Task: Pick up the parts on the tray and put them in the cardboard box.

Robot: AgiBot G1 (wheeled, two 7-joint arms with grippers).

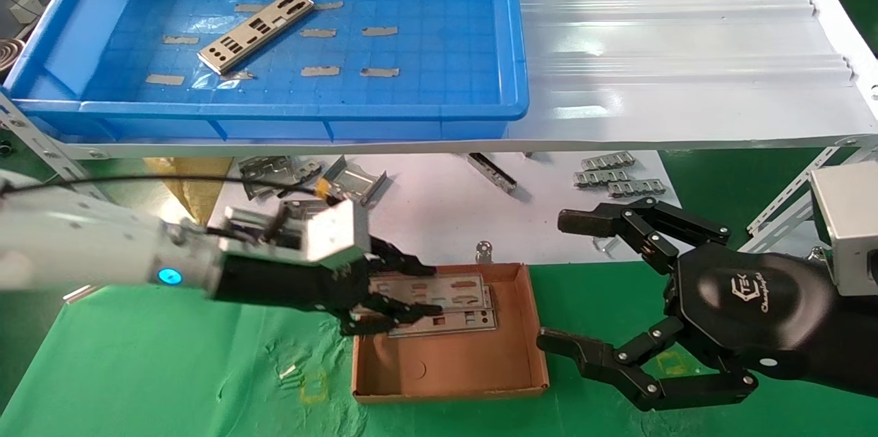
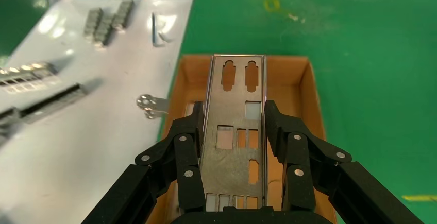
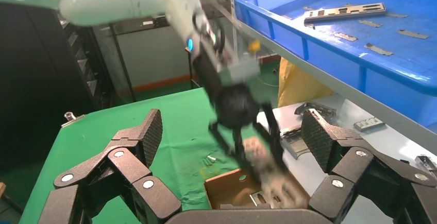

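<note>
Over the cardboard box (image 1: 453,361), left claw (image 1: 401,293) clamps a plate (image 2: 234,131); right claw (image 1: 590,286) spread wide beside it.

- You have a green cloth (image 1: 171,368) over the tabletop, wrinkled near its middle.
- A white sheet (image 1: 425,217) lies on the tabletop behind the cloth.
- Bent grey brackets (image 1: 302,176) sit in a loose heap at the sheet's left end, under the shelf edge.
- Three ridged link strips (image 1: 617,176) lie side by side at the sheet's right end.
- One dark narrow strip (image 1: 492,171) lies angled between the brackets and the link strips.
- A small round-ended metal tab (image 1: 484,250) rests on the sheet's near edge.
- A white shelf (image 1: 686,46) spans the back.
- Yellow bits (image 1: 312,385) mark the cloth.
</note>
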